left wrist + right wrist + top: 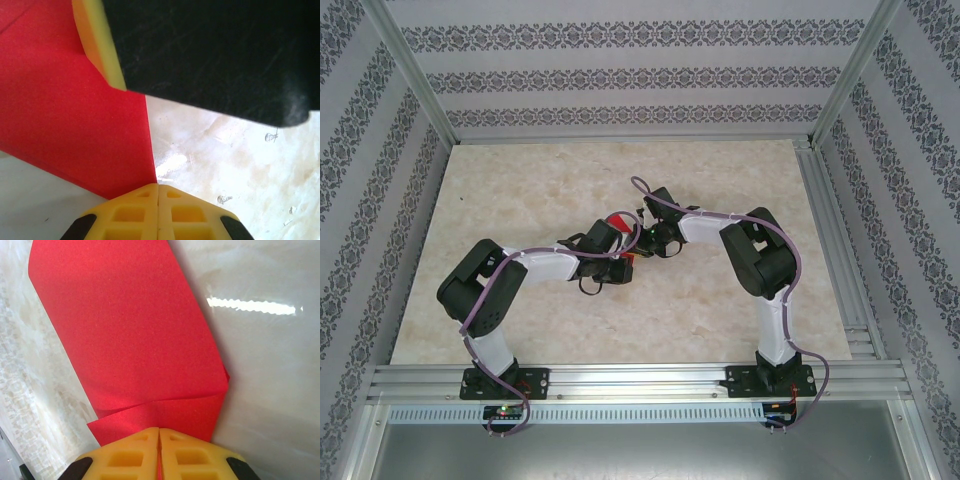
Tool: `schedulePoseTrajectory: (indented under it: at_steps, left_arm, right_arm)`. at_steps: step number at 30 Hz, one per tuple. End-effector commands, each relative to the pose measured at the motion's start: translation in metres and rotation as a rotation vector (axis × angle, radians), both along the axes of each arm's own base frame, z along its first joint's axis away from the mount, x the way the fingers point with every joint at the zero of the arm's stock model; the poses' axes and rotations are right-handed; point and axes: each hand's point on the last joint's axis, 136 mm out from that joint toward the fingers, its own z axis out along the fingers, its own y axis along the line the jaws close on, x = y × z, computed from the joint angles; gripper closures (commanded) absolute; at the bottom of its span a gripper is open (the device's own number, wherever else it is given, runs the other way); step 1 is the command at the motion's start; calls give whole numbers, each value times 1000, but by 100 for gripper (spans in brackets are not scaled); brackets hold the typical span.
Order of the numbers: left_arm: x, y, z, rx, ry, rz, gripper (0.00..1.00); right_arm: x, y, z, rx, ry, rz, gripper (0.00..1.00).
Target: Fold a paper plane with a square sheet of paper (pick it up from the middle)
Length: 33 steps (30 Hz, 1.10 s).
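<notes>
The square sheet of paper (130, 330) is bright red and partly folded, with a flap creased across its near end. My right gripper (159, 429) is shut on that end; red shows in the seam between its yellow fingers. My left gripper (158, 186) is shut too, and the straight edge of the paper (75, 110) runs right into its fingertips. From above, both grippers (625, 262) (642, 238) meet at the table's middle, with a bit of the red paper (618, 221) showing between them. The right gripper's black body (210, 55) hangs close above the left one.
The marble-patterned table (520, 200) is bordered by patterned walls and metal frame rails (825, 210). Both arms bend inward from their bases at the near edge, cables looping along them.
</notes>
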Motion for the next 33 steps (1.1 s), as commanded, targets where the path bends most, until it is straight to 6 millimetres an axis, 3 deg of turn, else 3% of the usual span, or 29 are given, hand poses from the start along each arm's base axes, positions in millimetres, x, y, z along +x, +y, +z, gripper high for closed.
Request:
schedulePoseTrajectory:
  at_steps: [1, 12, 25, 33]
  left_arm:
    - [-74, 14, -36, 129, 202, -147, 94]
    - [-87, 23, -44, 145, 231, -137, 95]
    - [-84, 29, -36, 141, 187, -102, 94]
    - [-79, 19, -18, 83, 153, -106, 93]
  right_arm:
    - [4, -21, -34, -115, 28, -63, 90]
    - [7, -28, -35, -108, 38, -94, 91]
    - [9, -40, -36, -95, 49, -147, 91]
    - [10, -40, -34, -94, 47, -156, 91]
